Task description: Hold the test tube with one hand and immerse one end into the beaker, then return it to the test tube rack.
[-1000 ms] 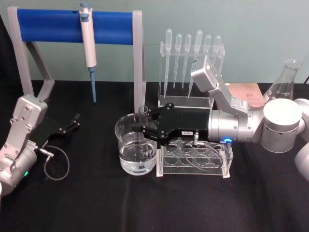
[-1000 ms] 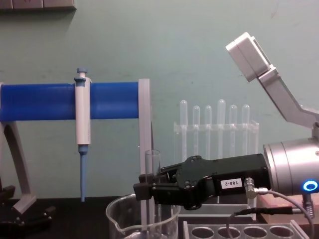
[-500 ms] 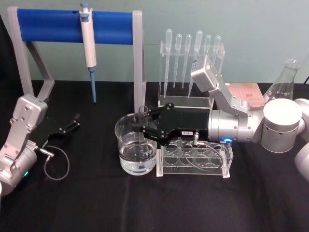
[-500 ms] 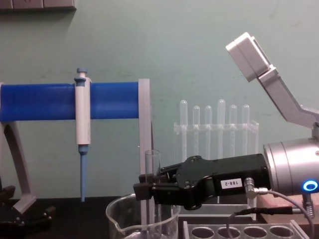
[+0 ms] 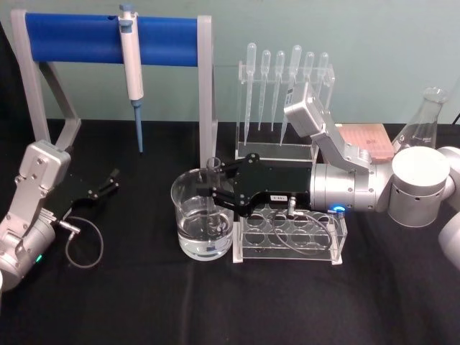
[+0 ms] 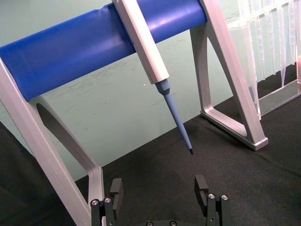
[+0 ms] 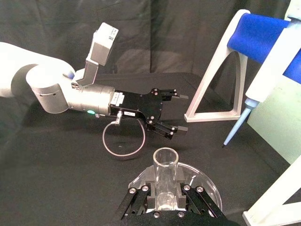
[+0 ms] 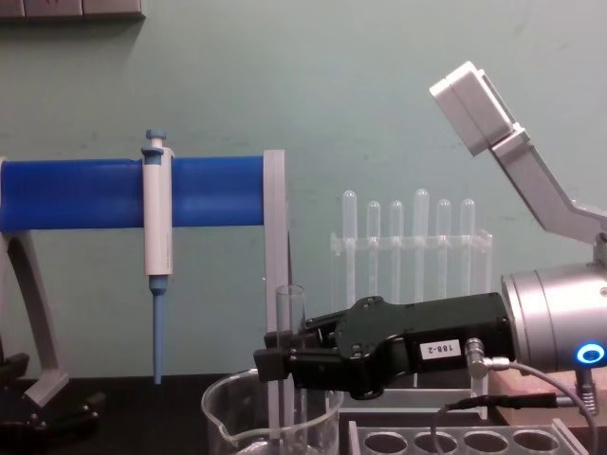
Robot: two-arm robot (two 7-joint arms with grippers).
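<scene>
The clear test tube (image 5: 213,172) stands upright with its lower end down inside the wide glass beaker (image 5: 187,223), which holds some clear liquid. My right gripper (image 5: 213,190) is shut on the test tube just above the beaker's rim; the chest view shows the tube (image 8: 289,308) rising above the black fingers (image 8: 270,365) over the beaker (image 8: 228,422). In the right wrist view the tube's open rim (image 7: 165,157) stands clear above the clamped fingers. My left gripper (image 5: 109,181) rests open and idle on the table at the left, its fingertips (image 6: 201,184) wide apart.
A clear tube rack (image 5: 316,248) stands right beside the beaker under my right arm. Behind are a pipette rack (image 5: 284,108), a blue-barred stand (image 5: 108,36) with a hanging micropipette (image 5: 131,68), a conical flask (image 5: 424,122) and a brown box (image 5: 366,140).
</scene>
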